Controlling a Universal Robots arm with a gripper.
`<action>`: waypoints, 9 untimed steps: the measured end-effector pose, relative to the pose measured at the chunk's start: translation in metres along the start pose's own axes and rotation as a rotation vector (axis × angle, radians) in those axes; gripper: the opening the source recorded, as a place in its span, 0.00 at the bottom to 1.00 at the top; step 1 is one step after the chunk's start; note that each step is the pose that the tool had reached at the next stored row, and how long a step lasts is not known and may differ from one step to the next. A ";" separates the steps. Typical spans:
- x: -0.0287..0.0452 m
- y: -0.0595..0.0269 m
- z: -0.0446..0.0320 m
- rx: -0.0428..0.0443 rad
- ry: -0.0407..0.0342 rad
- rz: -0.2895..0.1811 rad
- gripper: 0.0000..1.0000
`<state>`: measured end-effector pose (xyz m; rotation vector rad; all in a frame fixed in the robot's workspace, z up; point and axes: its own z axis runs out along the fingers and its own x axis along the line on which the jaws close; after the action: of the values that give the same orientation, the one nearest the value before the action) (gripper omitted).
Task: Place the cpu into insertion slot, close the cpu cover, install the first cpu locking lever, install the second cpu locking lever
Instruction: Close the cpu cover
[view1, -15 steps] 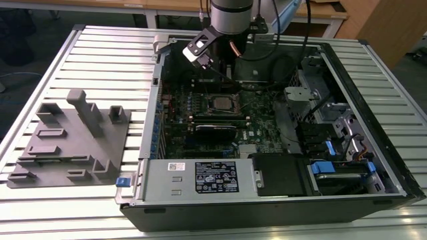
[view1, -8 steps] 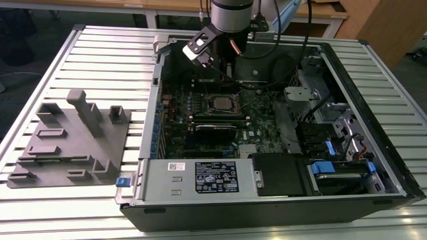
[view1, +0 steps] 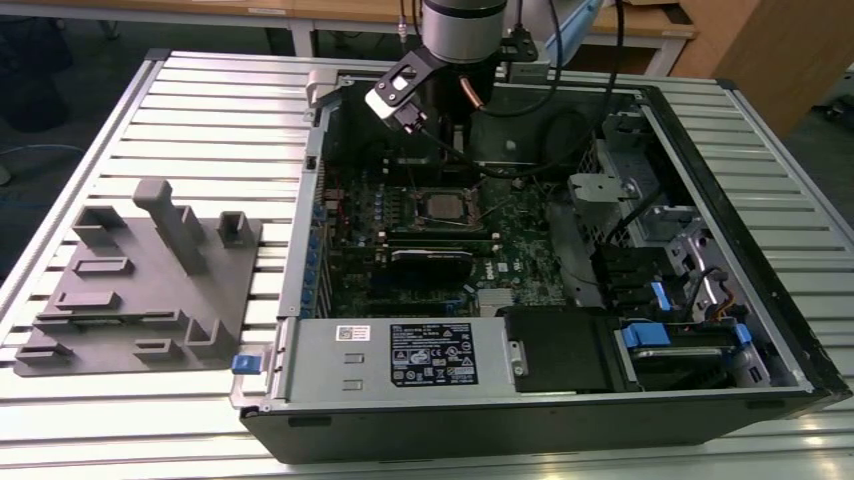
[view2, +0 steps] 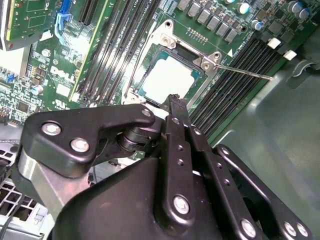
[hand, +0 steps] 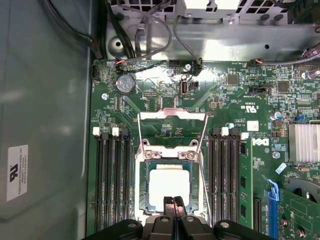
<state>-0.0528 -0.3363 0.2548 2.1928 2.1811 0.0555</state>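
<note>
Fingers of the gripper pressed together, empty, tips by the cpu, which we see seated in the insertion slot, cpu cover open.

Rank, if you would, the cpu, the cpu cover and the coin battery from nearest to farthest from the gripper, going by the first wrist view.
Measured from the gripper in the first wrist view:
1. cpu, lying flat right beside the tip.
2. cpu cover, swung open just beyond the cpu.
3. coin battery, farthest, past the cover and off to one side.
</note>
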 end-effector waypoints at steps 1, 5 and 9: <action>0.0000 0.0000 -0.0007 0.0001 -0.0001 0.000 0.11; 0.0000 0.0002 -0.0025 0.0000 0.0000 0.000 0.11; 0.0000 0.0002 -0.0035 0.0001 -0.0002 0.000 0.11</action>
<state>-0.0528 -0.3363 0.2583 2.1927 2.1811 0.0551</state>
